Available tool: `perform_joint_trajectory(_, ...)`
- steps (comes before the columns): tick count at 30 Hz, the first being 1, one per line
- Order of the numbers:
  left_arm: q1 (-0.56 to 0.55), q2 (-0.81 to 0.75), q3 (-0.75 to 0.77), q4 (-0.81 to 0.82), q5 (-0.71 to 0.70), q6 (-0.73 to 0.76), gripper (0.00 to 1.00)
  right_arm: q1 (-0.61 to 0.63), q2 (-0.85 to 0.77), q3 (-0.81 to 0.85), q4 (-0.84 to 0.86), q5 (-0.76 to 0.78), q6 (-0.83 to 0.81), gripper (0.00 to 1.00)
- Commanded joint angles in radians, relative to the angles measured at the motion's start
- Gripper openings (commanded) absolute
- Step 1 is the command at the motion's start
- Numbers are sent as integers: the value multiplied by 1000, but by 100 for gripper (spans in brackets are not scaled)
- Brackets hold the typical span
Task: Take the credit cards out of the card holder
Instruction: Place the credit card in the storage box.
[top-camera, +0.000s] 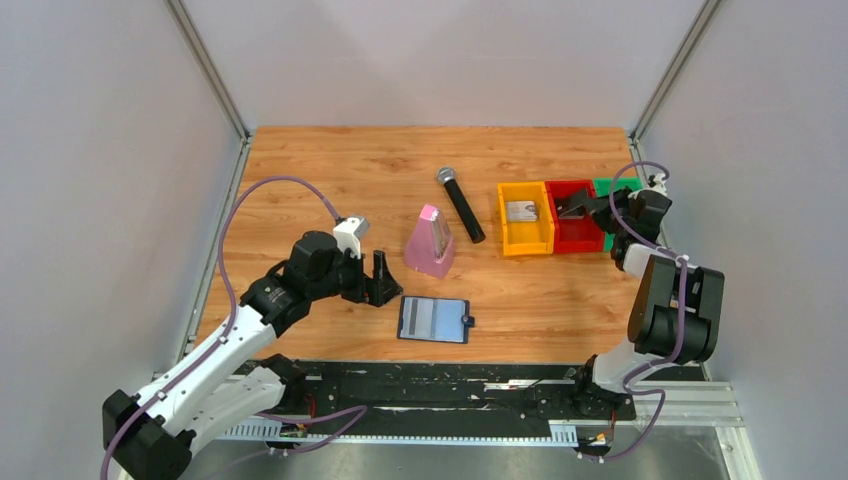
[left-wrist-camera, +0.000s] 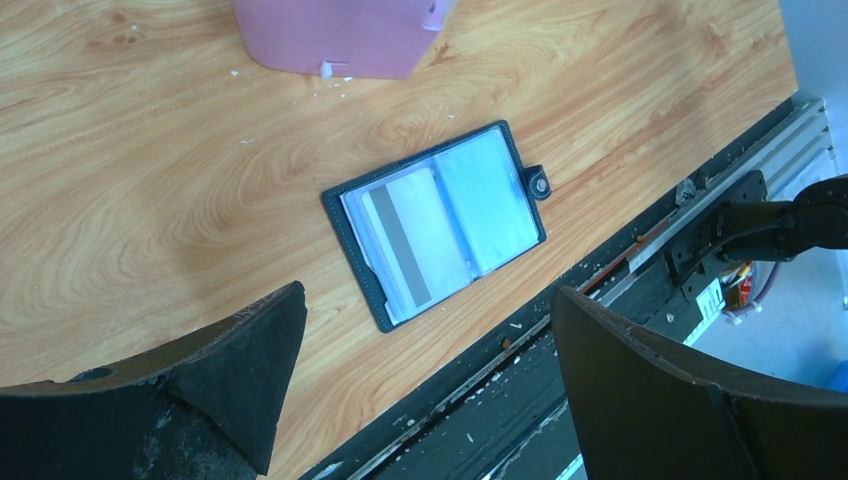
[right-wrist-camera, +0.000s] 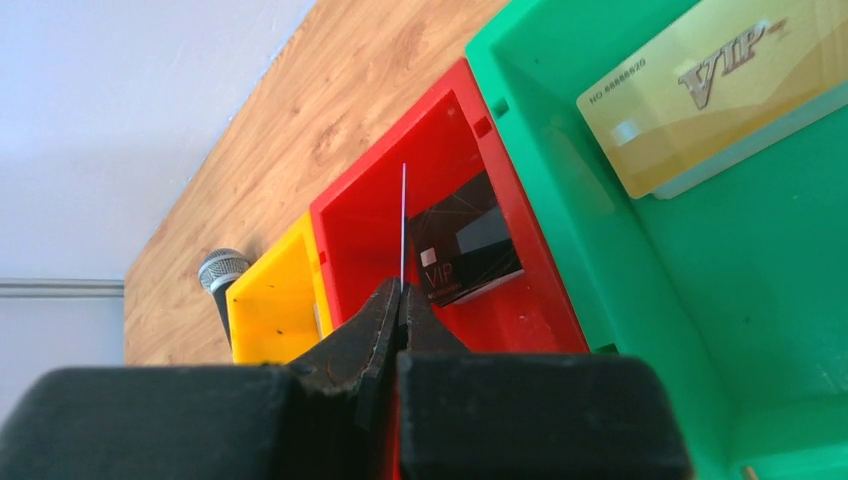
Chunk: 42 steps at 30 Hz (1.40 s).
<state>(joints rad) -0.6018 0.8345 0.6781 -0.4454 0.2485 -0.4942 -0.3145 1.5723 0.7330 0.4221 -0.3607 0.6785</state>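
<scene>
The right end effector (right-wrist-camera: 402, 290) is shut tight on a held card (right-wrist-camera: 403, 225), which shows only as a thin pale edge standing up from the fingertips. It hangs above the red bin (right-wrist-camera: 360, 240), where a black card (right-wrist-camera: 465, 245) already lies. A gold card (right-wrist-camera: 720, 90) lies in the green bin (right-wrist-camera: 800, 300). I judge that the risk here is the release. The card stands on its edge, so when the jaws part it may lean against the wall, or slip over it into the yellow bin (right-wrist-camera: 275, 300) beside.

The holder (left-wrist-camera: 435, 225) lies open and flat on the desk (left-wrist-camera: 150, 180), near the front edge. One striped card (left-wrist-camera: 400, 245) sits in the pocket away from the snap tab. The left end effector (left-wrist-camera: 428, 298) is wide open and holds nothing; it hovers above the desk, just beside the holder. The striped card is flat and tucked into its sleeve, so the fingers may find no edge to catch. They may then pinch the sleeve together with the card and lift the whole holder, or push it along the smooth wood toward the front edge. The metronome (left-wrist-camera: 340, 35) stands near, behind the holder, and a broad approach could knock it.
</scene>
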Motion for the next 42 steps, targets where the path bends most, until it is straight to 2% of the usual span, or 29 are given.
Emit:
perform_joint_trajectory(1,-2,11,30,30,-4,8,100,14,43,23,73,-8,22,0)
perform_joint_trajectory(9,-1,25,44,32,-6,10,100,21,80,31,80,11,24,1)
perform_joint_trajectory(17,-2,34,50,20,-51,0,100,23,111,52,53,16,16,14)
perform_joint_trajectory(25,-2,45,51,-10,-117,-17,100,22,111,120,-56,37,-6,23)
perform_joint_trajectory(42,-1,47,31,-8,-110,-42,100,61,89,263,-314,118,-99,23)
